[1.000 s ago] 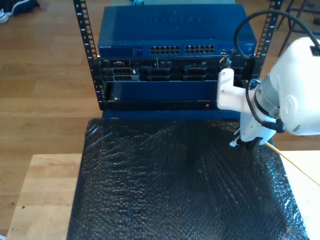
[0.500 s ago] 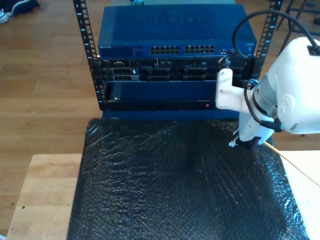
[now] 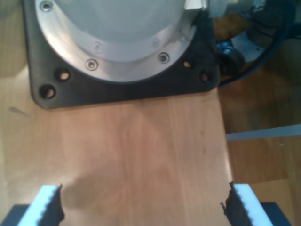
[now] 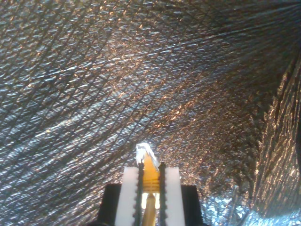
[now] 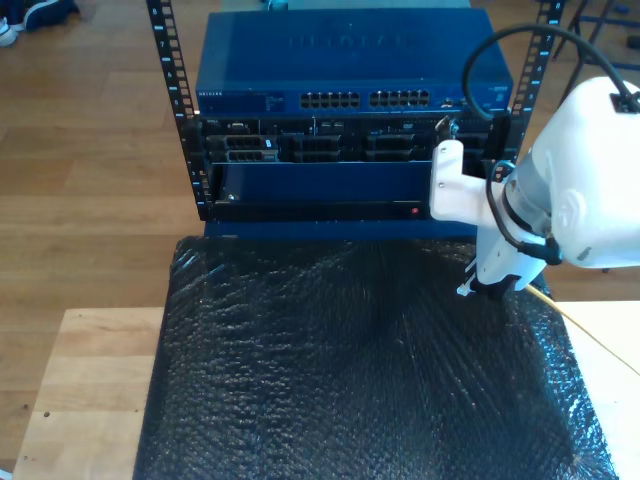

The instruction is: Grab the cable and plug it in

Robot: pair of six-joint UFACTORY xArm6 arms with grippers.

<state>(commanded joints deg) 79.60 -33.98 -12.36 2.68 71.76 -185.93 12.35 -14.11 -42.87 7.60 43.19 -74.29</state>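
- Since the earlier exterior frames, the white arm at the exterior view's right has hardly moved.
- White lettering is printed on the blue network switch (image 5: 345, 62) at the top of the rack, but it is too blurred to be read; two rows of ports are set in its front face.
- A crinkled, glossy black sheet (image 5: 350, 370) is spread over the pale wooden table (image 5: 90, 380).
- My first gripper (image 3: 141, 207) is held spread wide above bare wood, its serrated white fingertips (image 3: 44, 200) well apart.
- My second gripper (image 4: 150, 183) is pinched on the cable (image 4: 149, 181), whose clear plug (image 4: 145, 151) juts past the ridged white pads above the sheet.
- The yellow cable is seen trailing toward the exterior view's right edge.
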